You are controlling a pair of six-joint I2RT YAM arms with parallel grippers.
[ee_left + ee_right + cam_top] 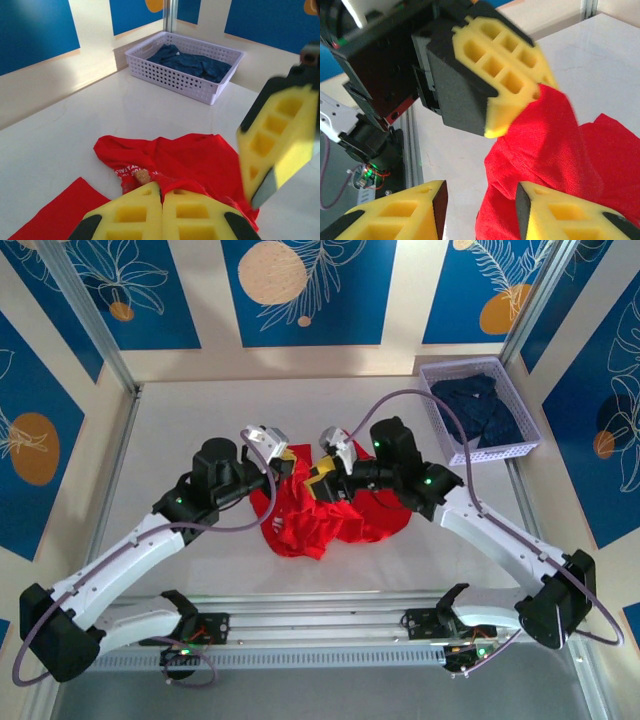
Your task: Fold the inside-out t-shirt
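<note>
A: White worktop (190, 420), blue patterned panels all round. Where does the inside-out t-shirt (335, 522) sit?

B: Bunched in a red heap mid-worktop, between the two arms, not flat. From the left wrist view, white lettering shows on one crease.

A: Claws?

B: Left claw (161, 216) is pressed fully closed with a pinch of the t-shirt caught at its tips. From the right wrist view the cloth hangs off it. Right claw (481, 215) is partly spread, fingers apart, nothing clamped. Red cloth lies just beside one finger.

A: Anything else around?

B: Lavender basket (447, 432) at the far right corner with navy clothing (482, 405) in it, well apart from the t-shirt.

A: Risks?

B: The claws are very near each other, so a bump looks likely if either swings in. The thin pinch on the left could slip and drop the cloth. If the right claw closes into the heap, it may grab several layers and drag the whole bundle instead of one edge. The heap is crumpled, so hem and sleeves can't be told apart.
</note>
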